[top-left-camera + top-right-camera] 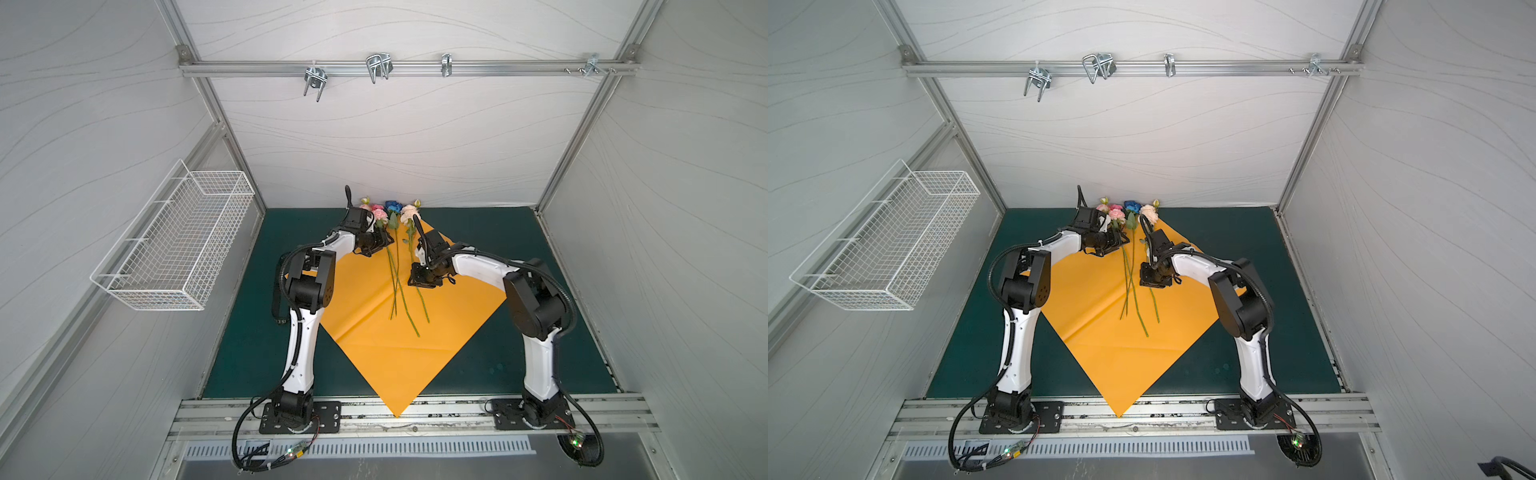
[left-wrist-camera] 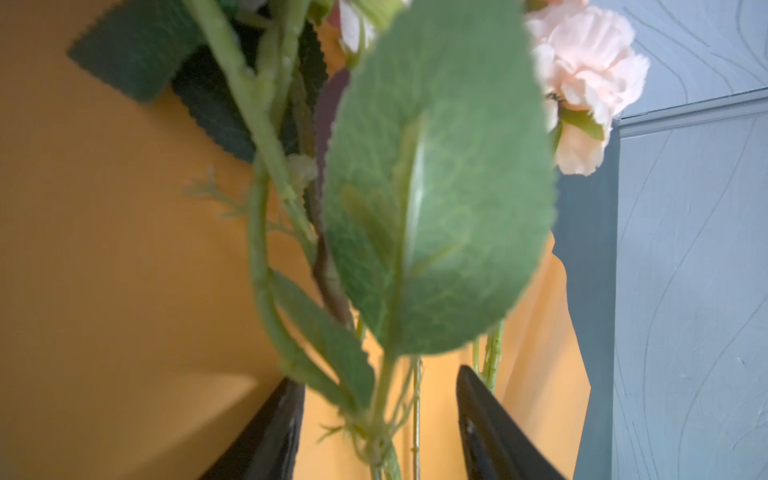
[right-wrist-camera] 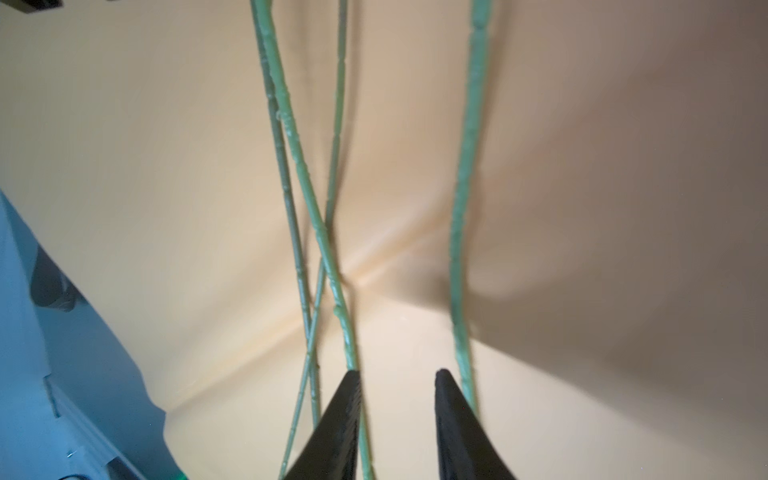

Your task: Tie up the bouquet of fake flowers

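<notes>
The bouquet of fake flowers [image 1: 394, 232] [image 1: 1133, 266] lies loose on the orange paper sheet [image 1: 386, 365]. Its pink, blue and peach blossoms point to the back wall, and its thin green stems fan out and cross toward the front. My left gripper [image 1: 384, 241] [image 2: 380, 399] sits low just below the blossoms. It is open, and a few stems [image 2: 415, 415] and a leaf base pass between its fingers [image 2: 282, 424] without touching them. My right gripper [image 1: 420, 283] [image 3: 397, 374] hovers over the stems further down, open, with a green stem in its gap, just inside the left finger. Two more stems run outside the left finger and one outside the right finger.
A black printed ribbon [image 1: 279, 320] hangs behind the left arm at the sheet's left side. The green mat [image 1: 498, 361] surrounds the sheet. A white wire basket [image 1: 174, 245] is mounted on the left wall, and metal hooks [image 1: 378, 66] hang from the back rail.
</notes>
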Motion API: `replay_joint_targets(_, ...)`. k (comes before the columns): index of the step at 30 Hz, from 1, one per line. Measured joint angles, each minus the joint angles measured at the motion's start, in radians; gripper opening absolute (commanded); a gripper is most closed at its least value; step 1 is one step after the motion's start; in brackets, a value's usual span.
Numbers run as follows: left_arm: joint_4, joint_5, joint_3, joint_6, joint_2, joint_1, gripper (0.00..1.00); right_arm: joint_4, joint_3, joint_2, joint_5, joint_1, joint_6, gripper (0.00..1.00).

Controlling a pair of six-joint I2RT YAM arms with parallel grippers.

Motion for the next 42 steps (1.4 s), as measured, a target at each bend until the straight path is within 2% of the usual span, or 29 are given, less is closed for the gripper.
replay_joint_targets(2,-0.003,0.0,0.0,0.005,0.0,0.0,0.57,-0.001,-0.04,-0.033,0.033,0.0,-0.002,0.42)
replay_joint_targets(6,-0.006,0.001,0.0,0.008,0.0,0.0,0.53,-0.001,-0.078,-0.031,0.048,0.0,0.0,0.43)
replay_joint_targets(14,-0.017,0.001,0.003,0.016,0.0,0.0,0.53,0.07,-0.083,0.002,-0.052,0.008,0.044,0.44)
replay_joint_targets(30,-0.02,0.017,0.056,0.009,0.002,0.0,0.53,0.109,0.056,0.119,-0.136,0.094,0.098,0.43)
replay_joint_targets(37,-0.013,0.024,0.056,0.003,0.012,0.0,0.52,0.111,0.068,0.128,-0.14,0.099,0.107,0.43)
replay_joint_targets(42,-0.011,0.024,0.056,-0.004,0.012,0.0,0.56,0.119,0.068,0.128,-0.152,0.101,0.113,0.43)
